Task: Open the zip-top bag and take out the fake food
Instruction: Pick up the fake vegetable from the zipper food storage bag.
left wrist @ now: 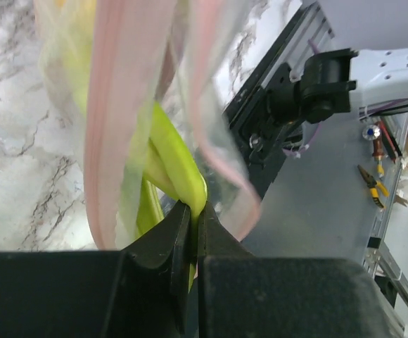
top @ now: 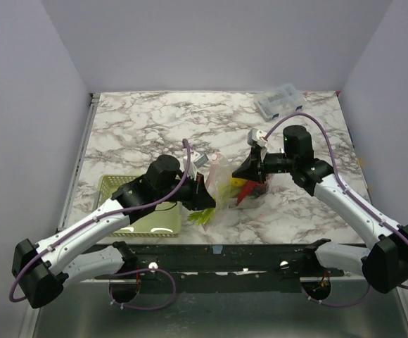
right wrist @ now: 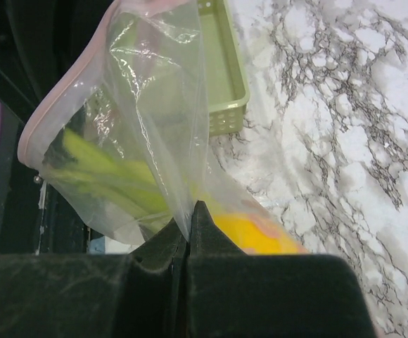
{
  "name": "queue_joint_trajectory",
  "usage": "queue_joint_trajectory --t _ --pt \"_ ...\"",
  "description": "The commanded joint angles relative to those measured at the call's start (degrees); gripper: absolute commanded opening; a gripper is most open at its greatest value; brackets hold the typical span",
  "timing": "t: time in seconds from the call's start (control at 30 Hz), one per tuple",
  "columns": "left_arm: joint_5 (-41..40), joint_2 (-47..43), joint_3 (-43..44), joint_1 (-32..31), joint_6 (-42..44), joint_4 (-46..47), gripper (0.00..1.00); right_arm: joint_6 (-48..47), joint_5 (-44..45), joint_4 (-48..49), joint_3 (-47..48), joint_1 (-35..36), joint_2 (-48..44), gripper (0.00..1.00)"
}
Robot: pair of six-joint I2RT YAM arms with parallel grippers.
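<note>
Marble-patterned table (top: 155, 120) under pale lilac walls, and near its front edge the bag (top: 221, 184) is held up between the two arms. I cannot tell whether its bottom rests on the top. The left gripper (left wrist: 193, 211) is pressed together on the tip of a green stalk (left wrist: 179, 162), with clear film bunched around the pinch. Whether film is caught in there too, I can't say. The right gripper (right wrist: 190, 211) is nipped tight on a fold of the bag's wall, just beside a yellow piece (right wrist: 250, 232) of the toy food (top: 243, 189).

To my eye the bag is thin, limp, crinkly and slick, weighing next to nothing, so it will fold and slide wherever it is pinched. The pink zip strip (left wrist: 119, 105) looks like its stiffest part and the best place to grip, one lip to each side. The toys seem hard, smooth and light, and likely to tumble or roll if the bag tips.

From above, the arms cover much of the bag, and the red pieces inside are only smudges of colour. How many toys remain I can't count. The lips of the strip look parted in the wrist views, but how wide is hard to judge. A green basket (top: 112, 186) sits partly behind the left arm. A clear box (top: 280, 100) lies at the far corner, its contents unreadable.
</note>
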Motion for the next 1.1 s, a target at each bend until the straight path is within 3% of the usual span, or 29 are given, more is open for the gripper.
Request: queue_joint_trajectory --t 0.0,0.7,1.07 --pt "-1.5 -3.2 3.8 0.8 -0.1 2.4 0.00 -4.7 1.2 -1.1 -2.2 0.0 -2.5 0.00" --pt "5.5 -5.7 12.4 5.7 0.7 -6.3 0.00 -9.3 4.7 -0.1 -9.2 0.1 -4.2 0.00" --pt "3.5 -11.2 13.8 10.1 4.2 -14.0 0.00 -9.6 4.9 -0.1 -9.8 0.0 -4.8 0.00"
